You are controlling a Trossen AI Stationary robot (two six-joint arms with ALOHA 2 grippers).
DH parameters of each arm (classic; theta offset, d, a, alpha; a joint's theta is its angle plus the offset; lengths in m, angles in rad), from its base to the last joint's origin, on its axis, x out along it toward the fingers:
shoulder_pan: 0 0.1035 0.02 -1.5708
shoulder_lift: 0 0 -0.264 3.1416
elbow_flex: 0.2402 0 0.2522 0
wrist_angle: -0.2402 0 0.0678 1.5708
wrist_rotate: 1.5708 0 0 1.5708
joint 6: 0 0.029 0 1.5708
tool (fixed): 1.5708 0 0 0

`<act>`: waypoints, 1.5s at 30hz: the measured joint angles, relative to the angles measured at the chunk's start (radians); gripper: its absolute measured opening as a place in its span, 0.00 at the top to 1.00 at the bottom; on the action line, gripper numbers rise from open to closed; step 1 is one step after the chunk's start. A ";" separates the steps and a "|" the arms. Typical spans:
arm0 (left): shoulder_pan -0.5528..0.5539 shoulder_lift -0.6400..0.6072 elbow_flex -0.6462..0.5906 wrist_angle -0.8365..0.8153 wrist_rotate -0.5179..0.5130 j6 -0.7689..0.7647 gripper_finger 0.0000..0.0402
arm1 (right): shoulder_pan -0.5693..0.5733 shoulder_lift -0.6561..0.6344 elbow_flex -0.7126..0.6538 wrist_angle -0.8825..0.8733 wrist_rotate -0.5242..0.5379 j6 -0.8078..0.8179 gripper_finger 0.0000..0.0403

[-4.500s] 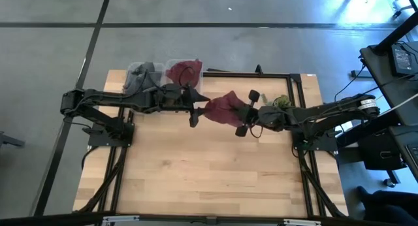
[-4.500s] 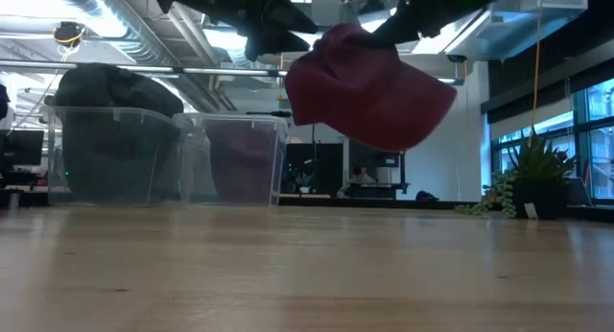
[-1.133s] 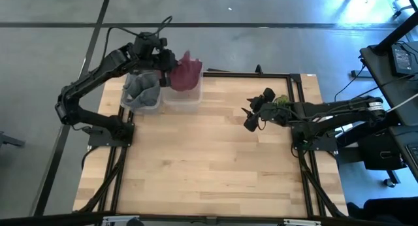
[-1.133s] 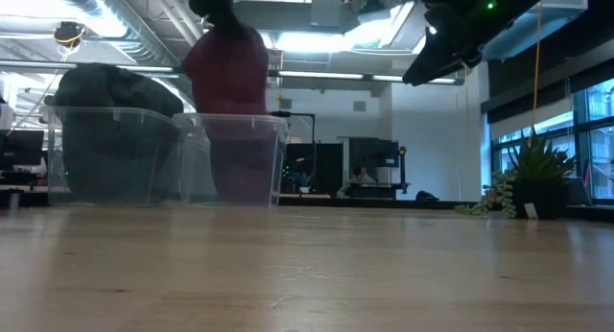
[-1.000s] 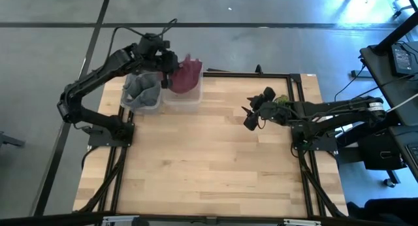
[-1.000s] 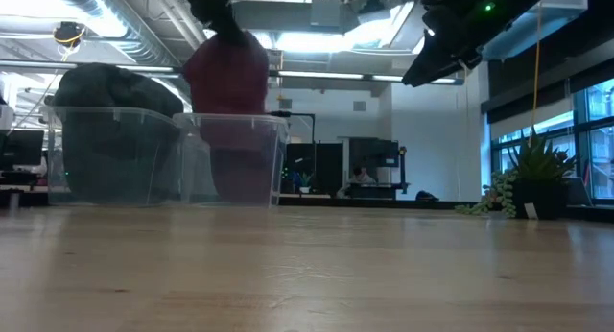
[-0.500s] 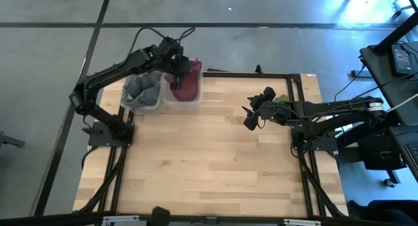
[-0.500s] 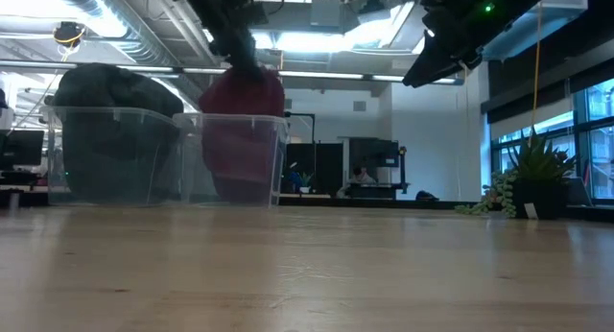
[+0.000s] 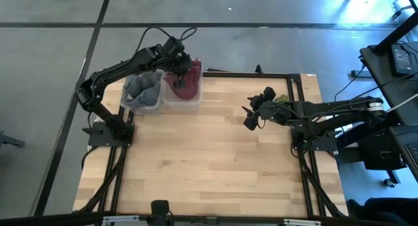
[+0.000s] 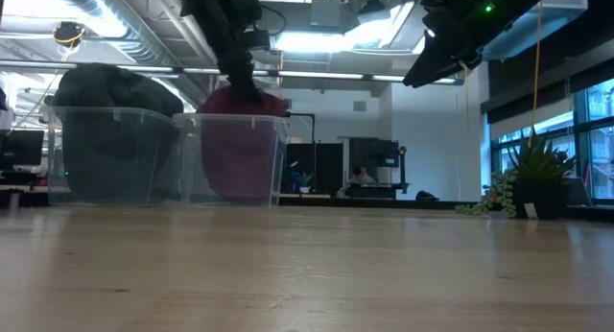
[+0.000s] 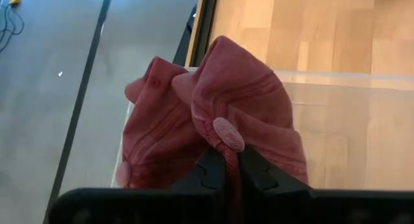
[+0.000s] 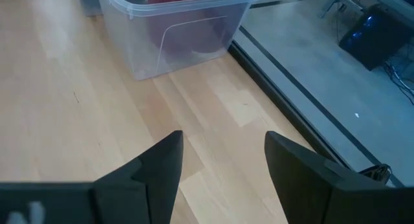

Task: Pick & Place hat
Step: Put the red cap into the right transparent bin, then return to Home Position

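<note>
Lowered since earlier, the hat [image 11: 213, 130] sat crumpled in the bin [image 9: 196, 98], pinched by the left tool [image 11: 226, 169]; its facing seemed unclear. Right tool [image 12: 223, 156] gaped wide.

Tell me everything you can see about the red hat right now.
The red hat is a soft, dark red cloth cap, crumpled and folded, with stitched ribbing and a small covered button on top. It sits in the clear plastic bin at the table's far left corner, beside a bin of grey hats, bulging above the rim. The left hand is shut on its fabric from above.
</note>
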 joint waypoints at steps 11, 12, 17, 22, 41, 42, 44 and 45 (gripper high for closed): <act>0.003 0.000 0.000 -0.020 -0.015 -0.029 0.87 | 0.000 0.000 0.000 -0.014 0.000 0.000 0.46; 0.003 0.000 0.000 -0.021 -0.015 -0.036 0.85 | 0.000 0.000 0.000 -0.014 0.000 0.000 0.46; 0.005 -0.008 0.000 -0.020 -0.013 -0.067 0.72 | 0.000 0.000 0.000 -0.014 0.000 0.000 0.46; 0.031 -0.023 0.000 -0.040 -0.005 -0.105 0.65 | 0.000 0.000 0.000 -0.014 -0.003 -0.018 0.46; 0.213 -0.557 -0.473 0.407 0.411 -0.436 0.64 | -0.019 -0.089 -0.275 0.389 -0.432 -0.104 0.46; 0.212 -0.612 -0.537 0.470 0.410 -0.471 0.64 | -0.028 -0.116 -0.285 0.392 -0.446 -0.101 0.46; 0.196 -0.719 -0.666 0.587 0.412 -0.564 0.64 | -0.038 -0.181 -0.310 0.397 -0.478 -0.074 0.46; 0.184 -0.771 -0.723 0.625 0.412 -0.596 0.64 | -0.041 -0.213 -0.328 0.399 -0.494 -0.058 0.46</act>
